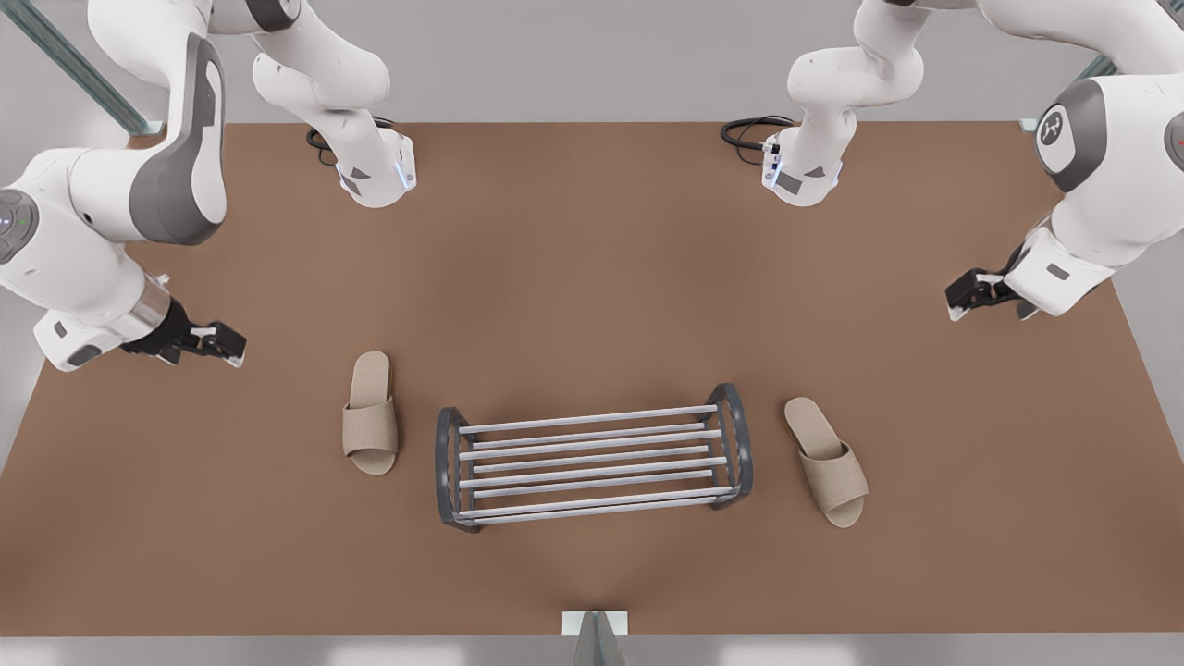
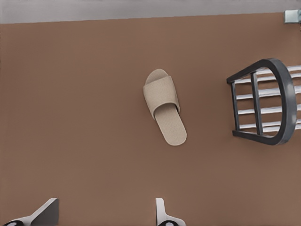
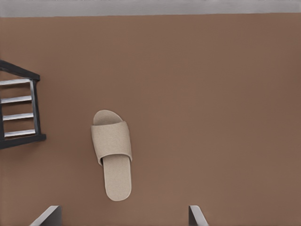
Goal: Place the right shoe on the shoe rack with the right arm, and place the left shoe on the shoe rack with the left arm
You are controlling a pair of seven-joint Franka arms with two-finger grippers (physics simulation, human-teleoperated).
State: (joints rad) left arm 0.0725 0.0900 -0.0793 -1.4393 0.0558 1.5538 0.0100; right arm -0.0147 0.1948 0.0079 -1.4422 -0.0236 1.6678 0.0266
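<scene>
The shoe rack (image 1: 592, 455) stands in the middle of the brown table, its bars bare. The left shoe (image 1: 826, 460), a beige slipper, lies flat on the table at the front view's right of the rack; in the left wrist view this left shoe (image 2: 164, 106) lies beside the rack's end frame (image 2: 277, 99). My left gripper (image 1: 962, 301) hovers open, farther back and to the front view's right, with its fingertips (image 2: 162, 212) apart. The right shoe (image 1: 371, 413) lies at the rack's other end, also seen as the right shoe (image 3: 112, 153). My right gripper (image 1: 229, 350) hovers open behind it, toward the front view's left.
Both arm bases (image 1: 377, 171) (image 1: 803, 176) stand at the back of the table with black cables (image 1: 749, 134). A small white bracket (image 1: 595, 622) sits at the table's front edge. Bare brown table (image 1: 592, 305) stretches between the grippers and the rack.
</scene>
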